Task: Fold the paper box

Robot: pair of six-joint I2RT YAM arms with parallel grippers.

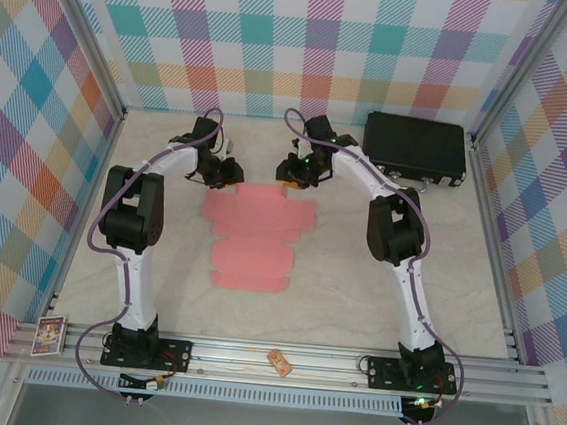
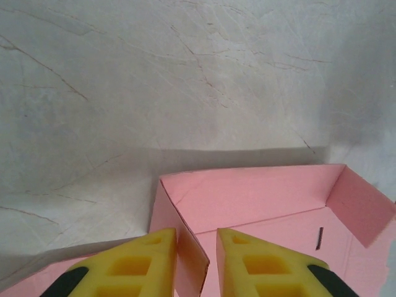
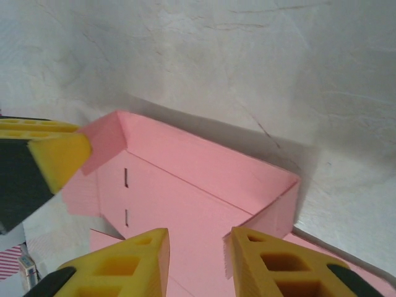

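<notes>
The salmon-pink paper box [image 1: 256,238] lies as a partly folded die-cut sheet in the middle of the table, and both grippers are at its far end. In the left wrist view the paper box [image 2: 260,193] has its back wall and side flaps raised. One upright side flap stands between the fingers of my left gripper [image 2: 197,238], touching the left finger, with a gap on the other side. My right gripper [image 3: 197,240] is open over the box floor [image 3: 185,198], its right finger against the serrated side flap [image 3: 278,213]. The left gripper [image 1: 229,174] and right gripper [image 1: 293,170] face each other.
A black hard case [image 1: 415,150] lies at the back right, close behind the right arm. A small picture card [image 1: 49,334] and a brown scrap [image 1: 279,362] rest on the front rail. Checked walls with metal posts close in the table.
</notes>
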